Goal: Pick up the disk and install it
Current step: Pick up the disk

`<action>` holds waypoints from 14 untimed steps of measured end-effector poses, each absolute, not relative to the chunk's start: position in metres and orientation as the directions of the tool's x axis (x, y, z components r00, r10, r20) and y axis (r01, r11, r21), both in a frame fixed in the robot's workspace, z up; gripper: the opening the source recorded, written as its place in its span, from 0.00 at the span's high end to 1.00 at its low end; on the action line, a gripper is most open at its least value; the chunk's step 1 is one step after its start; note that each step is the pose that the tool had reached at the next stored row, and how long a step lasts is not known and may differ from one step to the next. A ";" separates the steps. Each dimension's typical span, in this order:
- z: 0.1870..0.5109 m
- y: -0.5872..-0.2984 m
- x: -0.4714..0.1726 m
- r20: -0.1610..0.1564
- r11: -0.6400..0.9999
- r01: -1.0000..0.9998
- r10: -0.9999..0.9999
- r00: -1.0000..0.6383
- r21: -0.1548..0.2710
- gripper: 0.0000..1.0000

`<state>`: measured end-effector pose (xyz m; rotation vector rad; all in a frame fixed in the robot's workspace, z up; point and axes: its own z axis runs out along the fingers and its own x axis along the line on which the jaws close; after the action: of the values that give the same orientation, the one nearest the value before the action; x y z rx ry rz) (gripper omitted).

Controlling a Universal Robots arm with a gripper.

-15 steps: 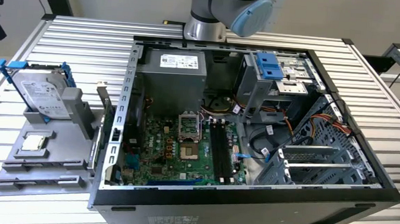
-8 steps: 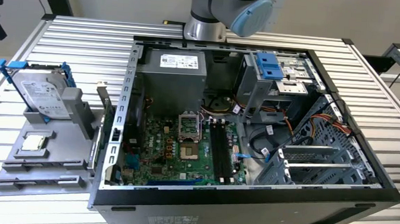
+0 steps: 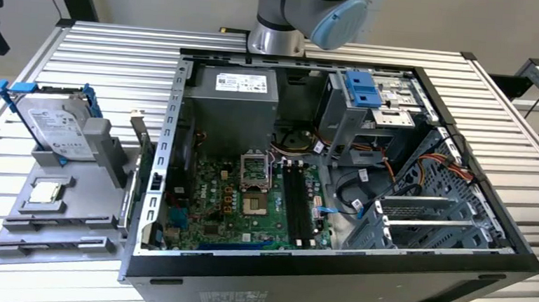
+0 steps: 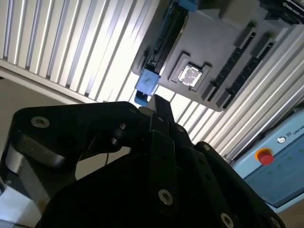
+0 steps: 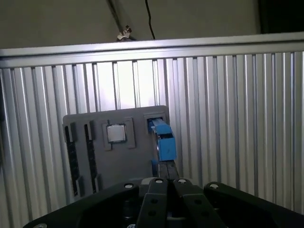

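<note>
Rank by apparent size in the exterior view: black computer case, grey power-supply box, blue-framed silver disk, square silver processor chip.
1. Black metal computer case
2. Grey metal power-supply box and blue-framed silver disk: about alike, unranked
3. Small square silver processor chip

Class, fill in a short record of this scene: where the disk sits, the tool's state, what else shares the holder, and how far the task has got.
disk position: the disk stands on edge in a slot of the grey holder, on the exterior view's left of the computer case
tool state: the tool is shut, holds nothing, and is apart from the disk; in the first wrist view it lines up with the blue rail
also on holder: processor chip, lying flat
surface: ribbed metal table
progress: disk not yet picked up
</note>
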<state>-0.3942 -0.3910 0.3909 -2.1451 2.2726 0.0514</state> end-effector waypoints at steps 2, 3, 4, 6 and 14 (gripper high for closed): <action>0.390 -0.391 -0.394 -0.034 0.037 -0.999 -0.999 -0.038 0.013 1.00; 0.390 -0.390 -0.394 -0.034 0.029 -0.999 -0.999 -0.030 0.013 1.00; 0.389 -0.389 -0.394 -0.034 0.025 -1.000 -0.999 -0.026 0.013 1.00; 0.389 -0.389 -0.394 -0.034 0.025 -1.000 -0.999 -0.025 0.013 1.00; 0.389 -0.389 -0.394 -0.034 0.025 -1.000 -0.999 -0.025 0.013 0.00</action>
<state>-0.3942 -0.3886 0.3892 -2.1823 2.2375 0.0519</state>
